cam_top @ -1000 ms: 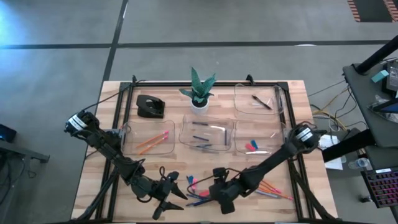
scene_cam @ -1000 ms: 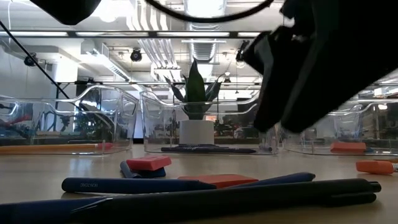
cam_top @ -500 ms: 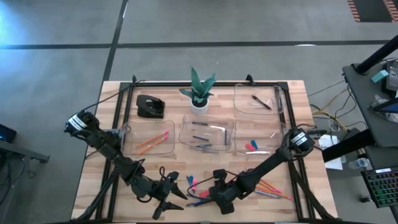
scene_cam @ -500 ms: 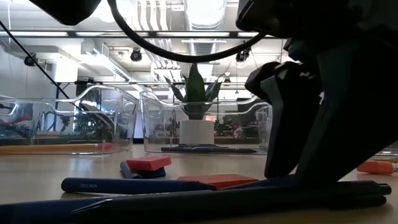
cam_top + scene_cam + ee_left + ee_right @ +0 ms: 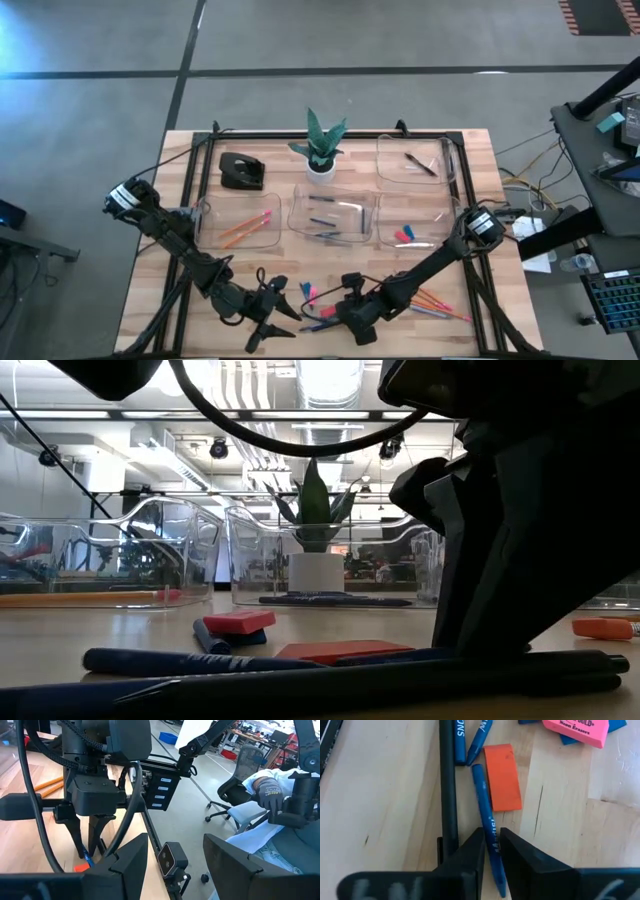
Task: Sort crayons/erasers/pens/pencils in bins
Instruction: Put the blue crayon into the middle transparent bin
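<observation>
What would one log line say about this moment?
right gripper: shut on blue crayon, on table beside orange eraser | left gripper: open, waiting at front edge | bins: partly filled

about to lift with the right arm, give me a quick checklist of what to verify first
1. Right tool closed on one item only: ok, its fingers pinch the blue crayon alone.
2. Black pen clear of the grip: cannot tell, it lies right against one finger.
3. Orange eraser clear: ok, it lies beside the crayon, ahead of the fingers.
4. Grip firm: cannot tell.
5. Middle bin already holding blue sticks reachable: ok, nothing blocks it.
6. Left tool out of the way: ok, parked open near the table's front edge.
</observation>
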